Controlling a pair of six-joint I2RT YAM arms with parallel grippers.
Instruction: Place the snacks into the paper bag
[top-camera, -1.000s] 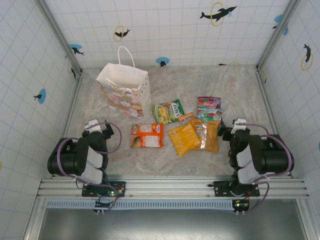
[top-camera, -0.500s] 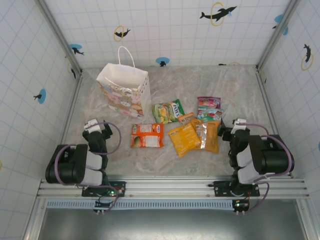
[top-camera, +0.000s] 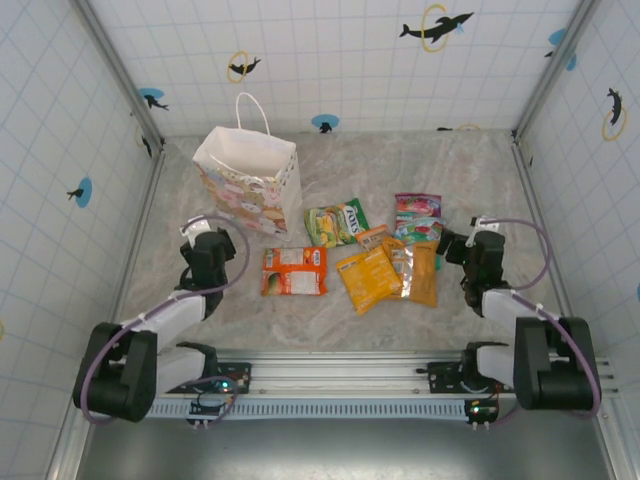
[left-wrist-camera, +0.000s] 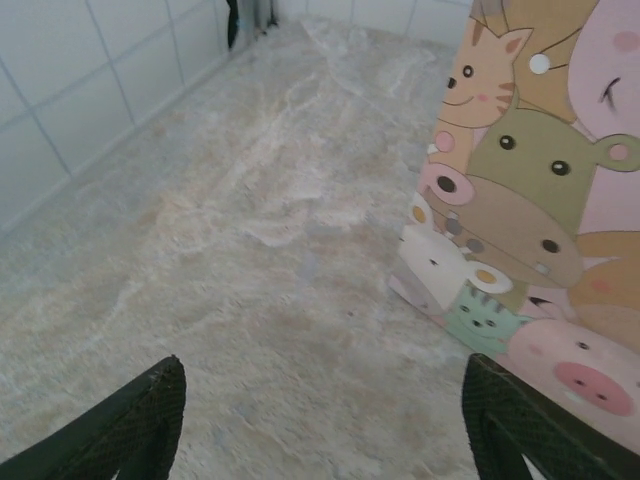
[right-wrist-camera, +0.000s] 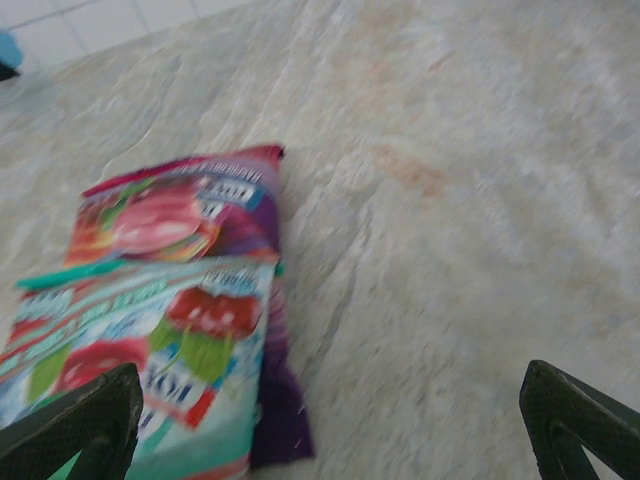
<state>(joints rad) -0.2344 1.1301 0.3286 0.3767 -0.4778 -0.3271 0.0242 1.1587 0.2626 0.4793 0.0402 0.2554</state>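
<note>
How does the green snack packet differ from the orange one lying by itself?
The green packet is green and yellow; the orange packet is mostly orange. The green packet lies tilted, close beside the paper bag; the orange packet lies square to the near edge of the table. The green packet has a small orange bar right beside it; the orange packet lies apart. Both lie flat, outside the bag.

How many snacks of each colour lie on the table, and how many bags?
Orange or yellow-orange packets: 3
Green packet: 1
Pink packet: 1
Teal packet: 1
Small orange bar: 1
Paper bag: 1
Total: 8 things, 7 of them snacks
</note>
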